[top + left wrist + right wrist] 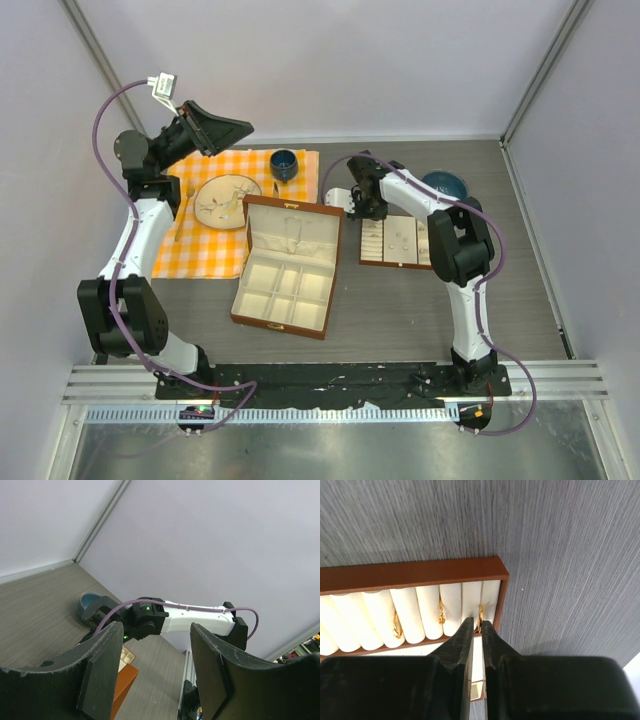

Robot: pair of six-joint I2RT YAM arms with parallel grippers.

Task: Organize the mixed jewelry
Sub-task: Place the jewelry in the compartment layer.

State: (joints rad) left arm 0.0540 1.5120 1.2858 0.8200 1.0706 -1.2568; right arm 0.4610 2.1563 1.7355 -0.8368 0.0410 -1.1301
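Observation:
My right gripper [476, 622] hangs over the end of the small brown ring tray [415, 572], its jaws nearly together on a gold ring [480, 614] that stands in the last slot between the white rolls. Two more gold rings [441, 614] [396, 625] sit in slots further left. In the top view this tray [397, 243] lies right of the open brown jewelry box [290, 265], with the right gripper [362, 212] at its left end. My left gripper [215, 128] is raised high at the back left, open and empty, with its fingers [102, 670] wide apart.
An orange checkered cloth [200, 250] at the left carries a plate [226, 200], a gold spoon [183, 210] and a dark blue cup [284, 163]. A blue bowl [445, 185] stands behind the ring tray. Walls close the back and both sides.

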